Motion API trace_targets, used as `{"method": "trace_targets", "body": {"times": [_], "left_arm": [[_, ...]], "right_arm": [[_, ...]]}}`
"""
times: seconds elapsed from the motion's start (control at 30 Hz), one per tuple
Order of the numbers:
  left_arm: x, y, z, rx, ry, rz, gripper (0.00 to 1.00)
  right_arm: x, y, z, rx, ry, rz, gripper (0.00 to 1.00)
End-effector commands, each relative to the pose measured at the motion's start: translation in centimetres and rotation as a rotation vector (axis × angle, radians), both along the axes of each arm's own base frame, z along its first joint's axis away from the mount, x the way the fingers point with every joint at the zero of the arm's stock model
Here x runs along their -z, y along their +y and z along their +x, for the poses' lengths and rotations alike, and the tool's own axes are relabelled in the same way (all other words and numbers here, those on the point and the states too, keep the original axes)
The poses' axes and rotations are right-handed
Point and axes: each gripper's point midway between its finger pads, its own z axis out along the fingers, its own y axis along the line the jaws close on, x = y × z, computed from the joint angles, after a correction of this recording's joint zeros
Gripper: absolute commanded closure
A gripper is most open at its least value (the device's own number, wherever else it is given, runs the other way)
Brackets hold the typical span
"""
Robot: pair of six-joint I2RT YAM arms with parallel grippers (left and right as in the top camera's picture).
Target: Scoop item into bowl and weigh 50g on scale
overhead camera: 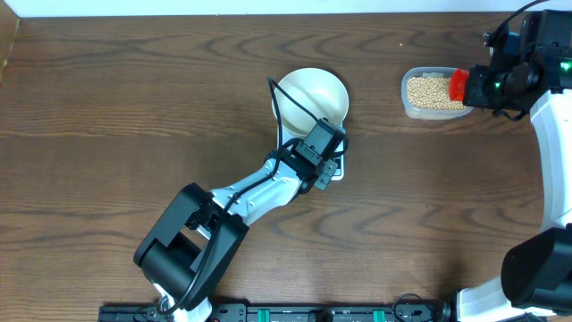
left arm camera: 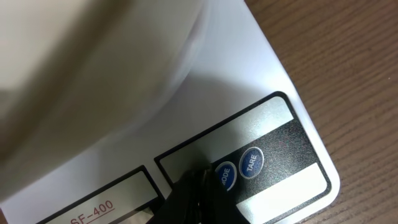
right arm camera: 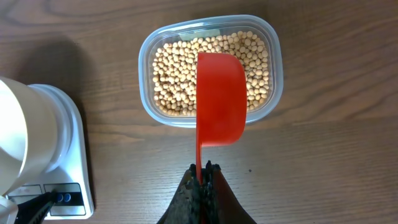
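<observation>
The white bowl (overhead camera: 313, 94) stands on the white scale (left arm camera: 249, 81), whose corner shows in the overhead view (overhead camera: 338, 172). My left gripper (left arm camera: 198, 180) is shut. Its tip rests on the scale's dark panel just left of the blue MODE button (left arm camera: 224, 175) and TARE button (left arm camera: 251, 163). The tan beans (right arm camera: 174, 74) fill a clear tub (right arm camera: 272, 56). My right gripper (right arm camera: 205, 171) is shut on the thin handle of a red scoop (right arm camera: 221, 99), which hangs over the tub. No beans show on the scoop. The bowl's inside looks empty from overhead.
The tub (overhead camera: 435, 92) sits at the back right, about a hand's width right of the bowl. The scale and bowl (right arm camera: 18, 143) show at the left edge of the right wrist view. The left arm (overhead camera: 241, 201) stretches diagonally from the front edge.
</observation>
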Motion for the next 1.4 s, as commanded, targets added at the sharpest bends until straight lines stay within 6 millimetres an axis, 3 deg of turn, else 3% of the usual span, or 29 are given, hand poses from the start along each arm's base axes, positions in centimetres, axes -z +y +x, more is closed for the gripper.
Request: {"method": "trace_targets", "body": {"times": [0.0, 0.33, 0.47, 0.6, 0.87, 1.0, 1.1, 1.37], "left_arm": [[4.5, 2.7, -2.2, -0.025, 0.110, 0.119, 0.93], [4.8, 3.6, -3.3, -0.024, 0.155, 0.158, 0.93], [3.1, 3.0, -2.5, -0.024, 0.117, 0.126, 0.93], [-1.5, 1.8, -1.1, -0.025, 0.021, 0.044, 0.93], [-14.1, 1.3, -0.6, -0.024, -0.227, -0.166, 0.93], [-17.6, 1.7, -1.0, 0.032, -0.317, -0.183, 0.93], [-17.8, 1.8, -1.0, 0.034, -0.321, -0.184, 0.93], [-14.9, 2.6, -2.0, 0.040, -0.224, -0.104, 0.93]], "right_arm": [[0.3, -0.1, -0.1, -0.008, 0.007, 0.002, 0.99], [0.3, -0.1, -0.1, -0.007, 0.006, 0.001, 0.99], [0.3, -0.1, 0.0, -0.007, 0.003, 0.001, 0.98], [0.3, -0.1, 0.0, -0.007, 0.003, 0.001, 0.98], [0.3, -0.3, 0.0, -0.003, 0.004, -0.009, 0.98], [0.2, -0.3, 0.1, -0.003, -0.004, -0.010, 0.98], [0.1, -0.4, 0.4, -0.003, -0.015, -0.011, 0.98], [-0.3, -0.4, 1.0, -0.003, -0.044, -0.016, 0.99]]}}
